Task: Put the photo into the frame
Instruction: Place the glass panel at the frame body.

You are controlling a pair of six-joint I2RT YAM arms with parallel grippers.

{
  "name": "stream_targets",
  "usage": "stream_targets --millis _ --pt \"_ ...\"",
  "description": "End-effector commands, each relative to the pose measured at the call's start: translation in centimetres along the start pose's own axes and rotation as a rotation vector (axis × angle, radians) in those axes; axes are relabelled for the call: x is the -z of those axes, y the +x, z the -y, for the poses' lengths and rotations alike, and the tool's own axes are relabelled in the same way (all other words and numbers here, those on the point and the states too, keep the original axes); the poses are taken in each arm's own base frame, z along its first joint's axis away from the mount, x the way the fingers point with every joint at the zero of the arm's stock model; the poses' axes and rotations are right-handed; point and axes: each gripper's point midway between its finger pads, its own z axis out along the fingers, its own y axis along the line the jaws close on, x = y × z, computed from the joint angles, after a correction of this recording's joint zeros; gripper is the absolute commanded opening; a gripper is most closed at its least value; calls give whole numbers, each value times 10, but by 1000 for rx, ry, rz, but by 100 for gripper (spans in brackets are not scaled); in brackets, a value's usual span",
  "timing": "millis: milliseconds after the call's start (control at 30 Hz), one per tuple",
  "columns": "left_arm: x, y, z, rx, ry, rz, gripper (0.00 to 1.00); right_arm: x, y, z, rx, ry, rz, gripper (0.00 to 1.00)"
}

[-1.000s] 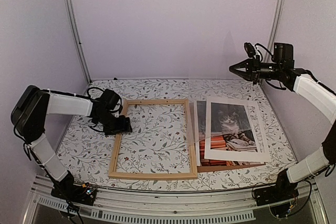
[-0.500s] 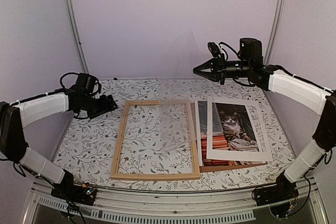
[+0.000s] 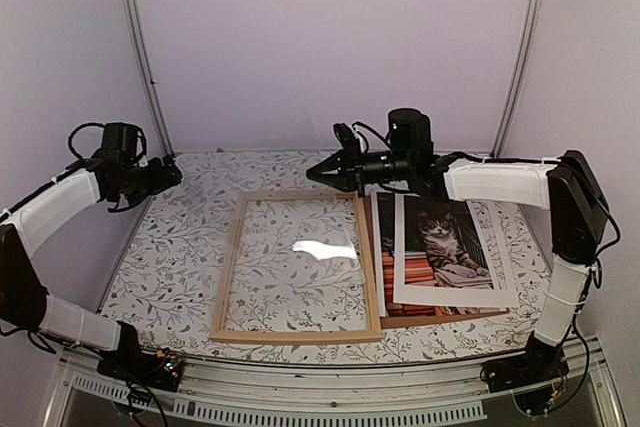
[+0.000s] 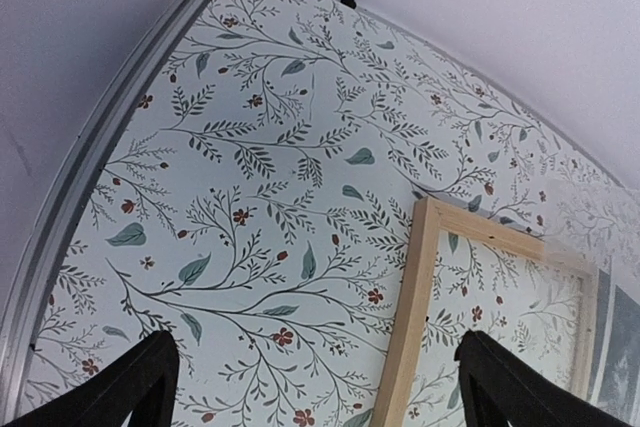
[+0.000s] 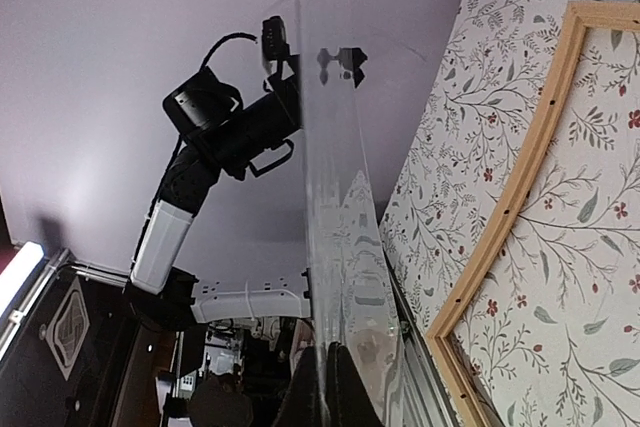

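The light wood frame lies flat at the table's middle; it also shows in the left wrist view and the right wrist view. The photo of the cat lies right of the frame, under a white mat border. My right gripper is above the frame's far edge, shut on a clear sheet that slopes down over the frame. In the right wrist view the clear sheet is edge-on between the fingertips. My left gripper is open and empty at the far left, well clear of the frame.
A brown backing board sticks out under the photo's near edge. Metal posts stand at the back corners against purple walls. The table's left rail runs close to my left gripper.
My right arm has swung left from the back right corner, carrying the clear sheet over the frame. My left arm has pulled back from the frame's left rail to the far left.
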Motion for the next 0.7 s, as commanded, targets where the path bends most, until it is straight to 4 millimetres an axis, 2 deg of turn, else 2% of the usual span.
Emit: stream_targets --millis 0,100,200,400,667 --pt "-4 -3 5 -20 26 -17 100 -3 3 66 -138 64 77 0" --pt "-8 1 6 -19 38 -29 100 0 18 115 -248 146 110 0" --pt "-9 2 4 -24 31 -26 100 9 33 147 -307 218 142 0" --pt "-12 7 4 -41 40 -41 100 19 48 172 -352 275 163 0" --pt "-17 16 10 -44 82 -63 100 27 52 182 -343 323 186 0"
